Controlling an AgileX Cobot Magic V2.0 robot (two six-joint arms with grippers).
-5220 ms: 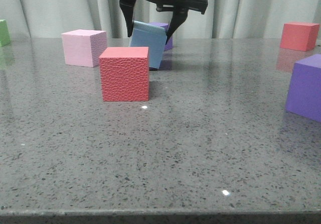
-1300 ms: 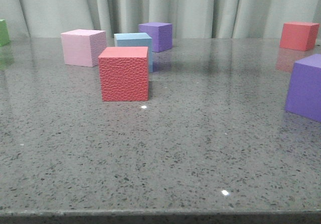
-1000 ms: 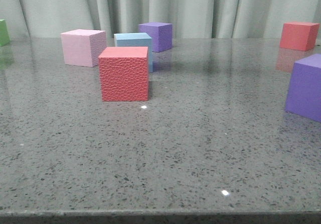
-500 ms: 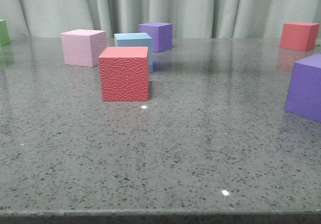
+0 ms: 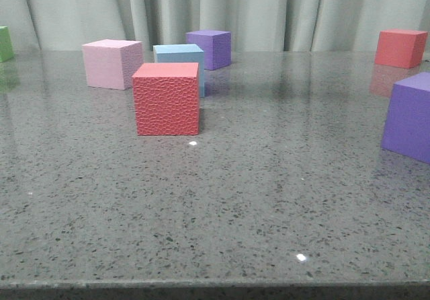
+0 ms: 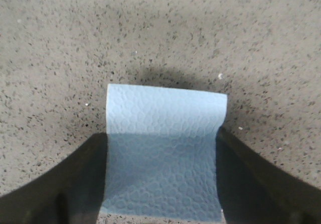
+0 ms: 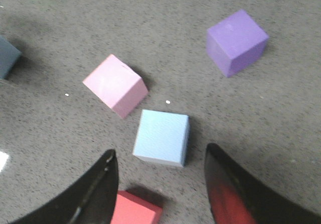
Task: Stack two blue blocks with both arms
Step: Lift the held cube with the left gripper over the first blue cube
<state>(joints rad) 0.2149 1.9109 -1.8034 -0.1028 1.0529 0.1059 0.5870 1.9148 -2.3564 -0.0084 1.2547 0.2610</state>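
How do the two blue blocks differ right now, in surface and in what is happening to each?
The blue block between the left gripper's fingers has a pebbled, textured face; the blue block on the table looks smooth. The first sits between the left gripper fingers, apparently gripped; the second stands free, with the open right gripper above it. The second has a pink cube beside it; the first shows no neighbours. Both are pale sky-blue cubes.

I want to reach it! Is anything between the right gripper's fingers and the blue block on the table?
Yes. In the right wrist view a red cube lies between the right gripper and the blue block.
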